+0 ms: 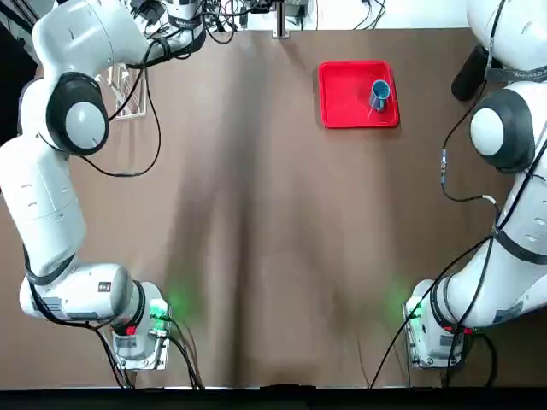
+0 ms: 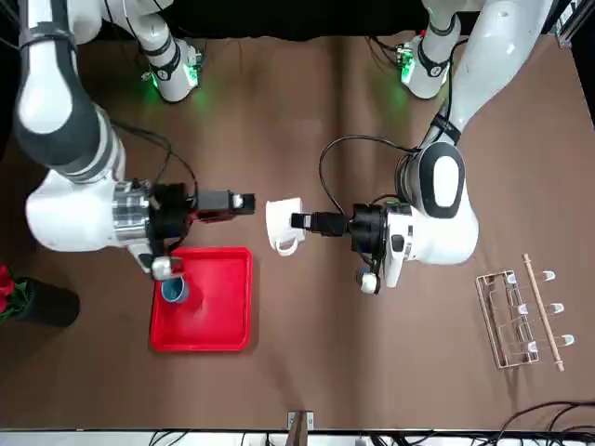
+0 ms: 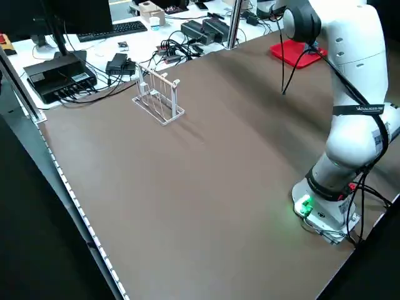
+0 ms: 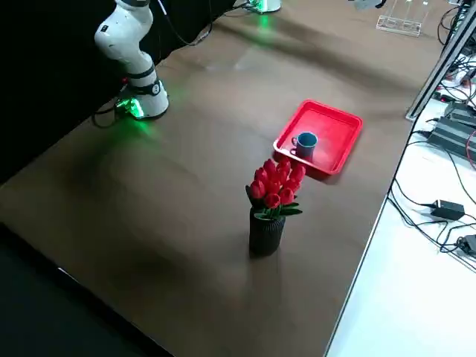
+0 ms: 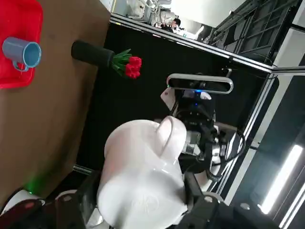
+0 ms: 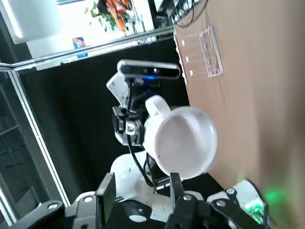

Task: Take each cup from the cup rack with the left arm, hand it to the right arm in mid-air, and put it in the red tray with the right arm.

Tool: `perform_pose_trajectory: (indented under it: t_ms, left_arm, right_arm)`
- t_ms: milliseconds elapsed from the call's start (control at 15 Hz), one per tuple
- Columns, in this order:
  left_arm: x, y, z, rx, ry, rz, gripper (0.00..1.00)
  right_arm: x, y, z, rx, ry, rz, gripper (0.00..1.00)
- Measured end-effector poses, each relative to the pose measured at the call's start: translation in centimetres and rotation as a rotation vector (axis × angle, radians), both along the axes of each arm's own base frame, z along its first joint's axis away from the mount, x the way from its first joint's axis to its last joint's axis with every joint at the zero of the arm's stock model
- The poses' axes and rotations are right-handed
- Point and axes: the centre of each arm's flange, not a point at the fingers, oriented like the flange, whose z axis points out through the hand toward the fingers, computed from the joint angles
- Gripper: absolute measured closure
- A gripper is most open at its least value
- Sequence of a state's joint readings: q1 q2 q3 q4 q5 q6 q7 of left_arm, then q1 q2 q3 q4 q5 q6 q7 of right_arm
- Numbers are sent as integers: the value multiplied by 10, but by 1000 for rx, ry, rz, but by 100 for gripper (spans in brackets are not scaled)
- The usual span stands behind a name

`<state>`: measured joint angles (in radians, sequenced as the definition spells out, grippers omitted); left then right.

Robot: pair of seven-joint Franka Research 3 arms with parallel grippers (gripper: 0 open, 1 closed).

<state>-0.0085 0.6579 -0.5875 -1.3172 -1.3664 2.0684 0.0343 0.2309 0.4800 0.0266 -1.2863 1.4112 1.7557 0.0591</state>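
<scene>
A white cup (image 2: 282, 226) hangs in mid-air over the table, handle sideways, with my left gripper (image 2: 299, 221) shut on its base; the left wrist view shows the white cup (image 5: 140, 176) clamped between both fingers. My right gripper (image 2: 247, 202) faces it from the other side, open, just short of the cup's mouth. In the right wrist view the white cup (image 6: 183, 143) sits right beyond the spread fingers (image 6: 175, 187). A light blue cup (image 2: 174, 290) stands in the red tray (image 2: 218, 311). The cup rack (image 2: 519, 321) holds no cup.
A black vase of red flowers (image 4: 271, 201) stands near the red tray (image 4: 335, 125), toward the table's right edge. The cup rack (image 3: 158, 98) sits at the far left, by cables and boxes on the white bench behind the table.
</scene>
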Motion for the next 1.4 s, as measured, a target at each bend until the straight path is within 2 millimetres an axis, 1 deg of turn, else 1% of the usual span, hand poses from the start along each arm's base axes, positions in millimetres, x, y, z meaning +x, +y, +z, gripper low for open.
perform_pose_trajectory:
  t_ms: [133,333,467,733,867,933,1067,1133,1200,1267,1400]
  left_arm:
    - [0,0,0,0,2,0,25]
    - [-1,-2,1,-2,3,-3,25]
    - [-3,-4,1,-2,19,-7,25]
    - [-5,-8,3,-4,35,-13,25]
    - [-6,-9,3,-4,35,-15,25]
    - [-6,-9,3,-5,35,-16,25]
    - [-6,-9,3,-4,35,-16,25]
    - [-6,-10,2,-4,37,-17,25]
    - [-7,-11,0,-4,39,-22,25]
    - [-8,-13,0,-8,47,-25,25]
    - [-9,-16,-2,-8,46,-28,24]
  right_arm:
    - [5,-13,2,4,-45,-11,46]
    - [11,-10,2,-4,-119,-67,46]
    - [10,3,0,-13,-146,-92,46]
    - [4,27,-10,-16,-140,-65,46]
    - [-1,41,-13,-15,-136,-44,48]
    - [-6,54,-17,-14,-130,-21,53]
    - [-13,65,-20,-7,-119,19,72]
    - [-15,67,-21,-2,-111,44,72]
    - [-16,66,-21,8,-104,55,76]
    - [-16,65,-22,19,-99,61,83]
    - [-16,64,-22,21,-78,63,85]
